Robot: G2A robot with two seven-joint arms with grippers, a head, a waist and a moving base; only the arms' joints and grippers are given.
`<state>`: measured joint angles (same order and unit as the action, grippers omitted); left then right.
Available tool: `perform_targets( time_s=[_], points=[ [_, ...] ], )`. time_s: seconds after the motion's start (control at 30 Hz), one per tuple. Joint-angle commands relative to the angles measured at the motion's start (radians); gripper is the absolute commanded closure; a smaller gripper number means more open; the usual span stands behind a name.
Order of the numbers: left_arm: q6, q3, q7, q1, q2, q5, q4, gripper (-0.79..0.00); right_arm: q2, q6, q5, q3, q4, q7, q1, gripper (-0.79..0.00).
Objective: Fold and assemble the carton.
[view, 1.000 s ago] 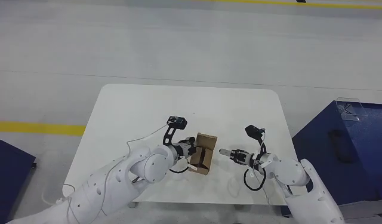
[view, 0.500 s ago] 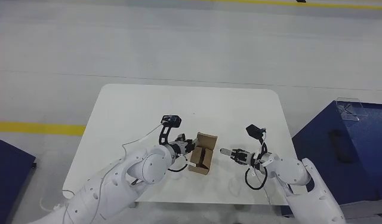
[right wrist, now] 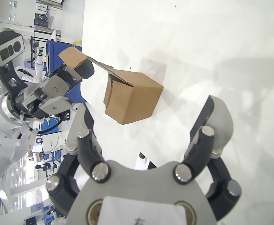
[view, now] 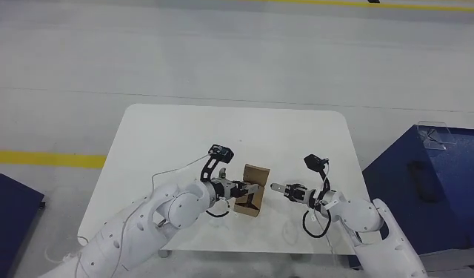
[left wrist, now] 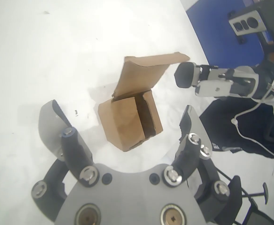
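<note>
Carton (left wrist: 129,122): brown, resting on the white bench (left wrist: 33,36) between the two arms, with its lid flap (left wrist: 148,71) standing open.
Left pincer (left wrist: 119,107): spread wide, facing the carton and gripping nothing.
Right pincer (right wrist: 148,104): spread wide and empty, near the flap's free edge.
Doing it well: probably brace the body lightly, then press the flap down squarely from its free edge so the walls don't buckle.

The carton (left wrist: 129,122) is plain brown cardboard, matt, rough at its cut edges; the table (left wrist: 33,36) is smooth, white, faintly scuffed. The right gripper (right wrist: 148,104) has dull grey metal fingers (right wrist: 221,118) with ribbed black pads (right wrist: 199,120).
</note>
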<state>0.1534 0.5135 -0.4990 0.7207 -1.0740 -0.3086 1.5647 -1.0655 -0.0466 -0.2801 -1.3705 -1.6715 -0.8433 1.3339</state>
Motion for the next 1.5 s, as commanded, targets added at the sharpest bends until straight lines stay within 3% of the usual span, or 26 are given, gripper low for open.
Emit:
perform_targets(
  time_s=[0.0, 0.23, 0.33, 0.5, 0.63, 0.73, 1.13, 1.17, 1.3, 1.47],
  points=[
    [0.015, -0.001, 0.003, 0.000, 0.000, 0.000, 0.001, -0.785, 0.000, 0.000, -0.001, 0.000, 0.000, 0.000, 0.000, -0.785],
    [0.015, -0.001, 0.003, 0.000, 0.000, 0.000, 0.001, -0.785, 0.000, 0.001, -0.001, 0.000, 0.000, 0.005, 0.002, -0.785],
    [-0.006, 0.026, 0.057, 0.007, 0.004, -0.048, -0.022, -0.785, 0.000, 0.001, 0.003, -0.003, 0.006, 0.021, 0.007, -0.785],
    [-0.232, 0.079, 0.114, -0.001, 0.018, -0.150, -0.056, -0.785, 0.004, -0.001, 0.049, -0.046, 0.007, 0.025, 0.008, -0.785],
    [-0.395, 0.069, 0.084, -0.036, 0.009, -0.212, -0.123, -0.785, 0.009, -0.004, 0.057, -0.075, 0.001, 0.017, 0.016, -0.785],
    [-0.509, 0.054, 0.083, -0.069, -0.012, -0.200, -0.203, -0.785, 0.013, -0.005, 0.065, -0.096, 0.004, 0.016, 0.022, -0.785],
    [-0.580, -0.065, 0.098, -0.193, -0.159, -0.174, -0.452, -0.785, 0.022, -0.006, 0.103, -0.156, 0.007, 0.030, 0.042, -0.785],
    [-0.592, -0.069, 0.099, -0.199, -0.168, -0.170, -0.471, -0.767, 0.022, -0.006, 0.102, -0.156, 0.004, 0.032, 0.045, -0.785],
    [-0.631, -0.075, 0.091, -0.217, -0.197, -0.154, -0.533, -0.539, 0.023, -0.004, 0.100, -0.154, -0.004, 0.040, 0.056, -0.785],
    [-0.668, -0.076, 0.078, -0.226, -0.220, -0.160, -0.575, -0.474, 0.024, -0.004, 0.100, -0.150, -0.006, 0.046, 0.059, -0.785]
  ],
)
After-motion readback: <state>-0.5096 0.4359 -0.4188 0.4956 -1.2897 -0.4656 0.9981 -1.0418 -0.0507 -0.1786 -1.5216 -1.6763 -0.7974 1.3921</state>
